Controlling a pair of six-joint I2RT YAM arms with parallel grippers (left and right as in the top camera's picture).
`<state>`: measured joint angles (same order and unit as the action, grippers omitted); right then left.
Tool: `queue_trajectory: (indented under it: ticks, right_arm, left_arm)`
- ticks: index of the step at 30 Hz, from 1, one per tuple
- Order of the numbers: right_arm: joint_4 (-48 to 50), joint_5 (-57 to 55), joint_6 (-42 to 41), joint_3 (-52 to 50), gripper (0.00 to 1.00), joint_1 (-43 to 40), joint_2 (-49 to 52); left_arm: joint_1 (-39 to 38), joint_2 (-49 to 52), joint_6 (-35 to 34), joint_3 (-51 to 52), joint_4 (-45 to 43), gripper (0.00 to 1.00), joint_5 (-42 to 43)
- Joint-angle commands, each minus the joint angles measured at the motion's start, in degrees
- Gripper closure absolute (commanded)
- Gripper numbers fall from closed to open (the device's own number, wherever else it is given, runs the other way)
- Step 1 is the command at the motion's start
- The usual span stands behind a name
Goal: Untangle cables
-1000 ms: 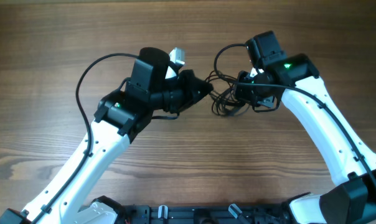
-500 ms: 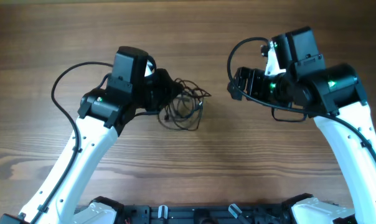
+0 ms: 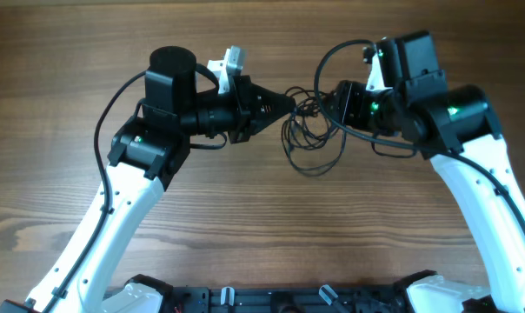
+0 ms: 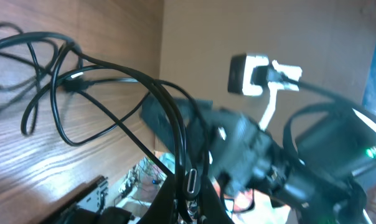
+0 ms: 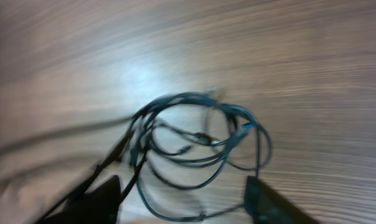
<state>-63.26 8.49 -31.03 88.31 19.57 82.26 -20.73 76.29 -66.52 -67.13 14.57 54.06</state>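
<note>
The cables [image 3: 310, 143] are a loose tangle of thin black cords hanging in loops between the two grippers over the wooden table [image 3: 262, 226]. My left gripper [image 3: 287, 104] points right and is shut on strands of the bundle. In the left wrist view a small plug end [image 4: 192, 180] sits pinched at the left gripper [image 4: 189, 202], and the loops [image 4: 82, 81] trail off to the upper left. My right gripper [image 3: 328, 97] faces left at the tangle. In the blurred right wrist view the right gripper [image 5: 185, 202] is open, with the cable loops [image 5: 200, 140] just ahead of its spread fingers [image 5: 101, 202].
Thicker black arm wiring [image 3: 115, 104] [image 3: 328, 61] arcs over the left arm and above the right wrist. The arm bases line the table's near edge [image 3: 271, 300]. In the left wrist view the right arm [image 4: 275, 155] looms close ahead.
The right gripper let go and the arms parted, the cables staying with the left gripper. Both grippers have since come back together at mid-table, the right one open at the tangle.
</note>
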Motion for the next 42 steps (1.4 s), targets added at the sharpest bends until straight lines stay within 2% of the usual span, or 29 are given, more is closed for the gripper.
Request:
queue_trajectory:
  ticks: [1,3,6,10,12,15,17,18,20,21,22,24,25,27,29,32,34,36,42]
  right_arm:
    - [-0.07,-4.70,-4.07,-0.33,0.39,-0.02,2.99]
    - [-0.31,-2.45,-3.56,-0.33,0.33,-0.02,4.87]
    - [-0.48,-2.93,-3.50,-0.33,0.33,-0.04,7.04]
    - [-0.68,-6.10,-3.50,-0.59,0.60,-0.04,10.38]
    - [-0.70,-6.10,-3.48,-0.70,0.96,-0.02,11.67]
    - [-0.79,-6.10,-3.50,-0.55,0.96,-0.04,11.04]
    - [-1.14,-6.19,-3.19,0.44,0.96,-0.20,8.79]
    - [-1.05,-6.14,-2.14,1.51,0.96,-0.52,6.95]
    - [-1.05,-6.19,-0.24,4.33,0.96,-0.90,2.45]
    - [-0.94,-6.16,1.03,6.75,0.96,-0.90,-1.38]
    - [-0.66,-6.19,1.07,7.39,0.96,-0.90,-3.13]
    - [0.55,-6.19,1.03,7.48,0.96,-0.90,-6.34]
    - [1.92,-6.16,0.96,7.48,0.96,-0.90,-8.68]
    - [4.33,-6.10,0.50,7.48,0.96,-0.90,-10.78]
    - [9.42,-4.55,-4.00,7.48,0.96,-0.90,-13.40]
    - [15.87,6.78,-4.13,7.48,0.96,-0.90,-13.90]
    - [22.84,19.30,-5.70,7.48,0.96,-0.90,-13.57]
    - [33.05,25.77,-12.02,7.48,0.96,-0.90,-13.60]
    - [55.47,28.00,-26.29,7.50,0.95,-0.90,-13.60]
  left_arm:
    - [-0.02,-0.98,-4.44,-0.48,-0.26,0.96,5.57]
    - [0.02,-0.98,-4.72,-0.48,-1.90,0.96,5.90]
    - [0.02,-0.98,-7.72,-0.48,-5.49,0.96,8.11]
    - [0.02,-0.98,-7.74,-0.48,-6.69,0.96,9.57]
    - [0.07,-0.98,-7.69,-0.48,-6.69,0.96,9.55]
    - [2.01,-0.98,-7.19,-0.48,-6.16,0.96,9.53]
    - [4.55,-0.96,-2.49,-0.48,-2.32,0.96,8.39]
    - [5.68,-0.98,0.22,-0.48,1.25,0.96,7.02]
    - [7.45,-0.96,5.73,-0.48,12.28,0.96,-1.64]
    - [7.78,-0.96,6.58,-0.48,22.27,0.96,-16.13]
    - [7.78,-0.96,6.56,-0.48,25.42,0.96,-22.34]
    - [7.78,-0.96,6.56,-0.48,29.64,0.85,-31.17]
    - [7.76,-0.92,6.56,-0.48,31.65,0.72,-35.21]
    - [7.76,-0.74,6.62,-0.48,32.96,0.55,-36.61]
    - [6.75,-0.44,12.22,-0.44,33.31,0.17,-36.57]
    - [4.72,-0.44,13.84,-0.42,33.33,0.01,-36.59]
    - [3.23,-0.44,13.84,-0.42,33.24,0.00,-36.61]
    - [2.19,-0.44,13.84,-0.39,33.29,0.00,-37.73]
    - [2.08,-0.44,13.86,-0.37,36.85,0.00,-41.33]
